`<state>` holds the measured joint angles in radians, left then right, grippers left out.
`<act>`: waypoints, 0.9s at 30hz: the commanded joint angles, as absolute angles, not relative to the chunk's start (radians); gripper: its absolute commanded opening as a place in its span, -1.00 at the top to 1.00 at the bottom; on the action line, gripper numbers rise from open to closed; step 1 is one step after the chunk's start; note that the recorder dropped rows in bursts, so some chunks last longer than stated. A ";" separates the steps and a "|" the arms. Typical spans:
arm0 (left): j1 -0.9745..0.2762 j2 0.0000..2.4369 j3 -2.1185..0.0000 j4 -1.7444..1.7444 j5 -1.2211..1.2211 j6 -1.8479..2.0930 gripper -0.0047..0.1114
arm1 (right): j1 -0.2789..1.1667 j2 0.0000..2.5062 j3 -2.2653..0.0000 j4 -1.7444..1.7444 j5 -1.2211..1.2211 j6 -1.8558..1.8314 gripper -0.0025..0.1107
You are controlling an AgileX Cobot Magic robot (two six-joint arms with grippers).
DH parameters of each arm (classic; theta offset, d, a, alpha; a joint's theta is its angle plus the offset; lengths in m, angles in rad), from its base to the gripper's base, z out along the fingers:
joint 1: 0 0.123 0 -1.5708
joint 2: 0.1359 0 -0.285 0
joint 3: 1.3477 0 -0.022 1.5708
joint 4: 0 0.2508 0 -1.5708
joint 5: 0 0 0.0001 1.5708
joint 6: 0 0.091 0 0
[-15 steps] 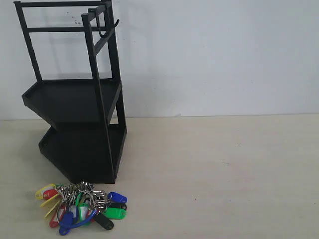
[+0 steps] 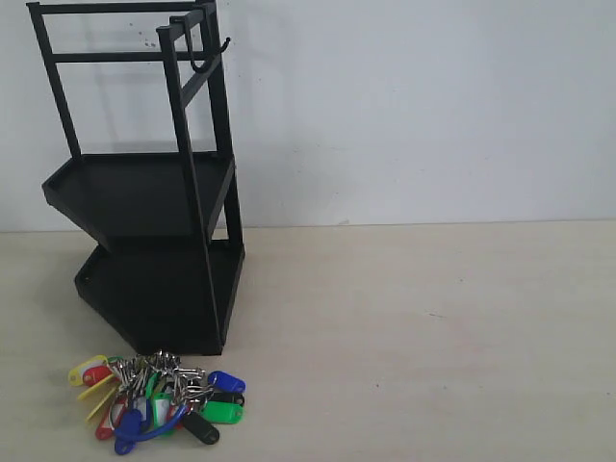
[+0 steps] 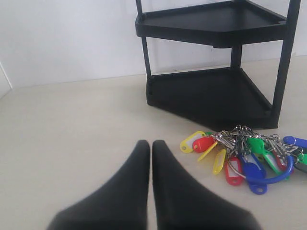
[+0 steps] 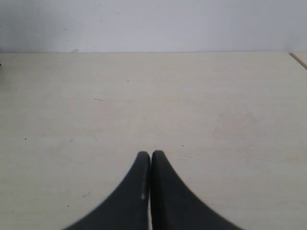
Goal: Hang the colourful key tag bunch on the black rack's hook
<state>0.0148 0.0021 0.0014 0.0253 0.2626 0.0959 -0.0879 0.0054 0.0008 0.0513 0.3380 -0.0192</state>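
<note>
The colourful key tag bunch lies flat on the table just in front of the black rack; the left wrist view shows the bunch with its blue loop and silver rings. High on the rack's top crossbar sits the thin J-shaped hook, with nothing hanging from it. My left gripper is shut and holds nothing, well back from the bunch and high above the table. My right gripper is shut over bare table. Neither arm appears in the exterior view.
The rack stands against a white wall at the table's back left, its two angular trays holding nothing. Pale wooden table stretches to the right of it. A table edge shows at a corner of the right wrist view.
</note>
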 commanded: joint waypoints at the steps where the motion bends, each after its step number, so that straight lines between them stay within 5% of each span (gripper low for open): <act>1: 0.014 0.000 0.000 0.023 0.255 0.097 0.84 | -0.089 0.000 0.000 0.050 0.334 -0.024 0.96; 20: 0.014 0.000 0.000 0.023 0.255 0.097 0.84 | -0.089 0.000 0.000 0.050 0.312 -0.024 0.96; 27: 0.014 0.000 0.000 0.023 0.255 0.097 0.84 | -0.089 0.000 0.000 0.050 -0.113 -0.024 0.96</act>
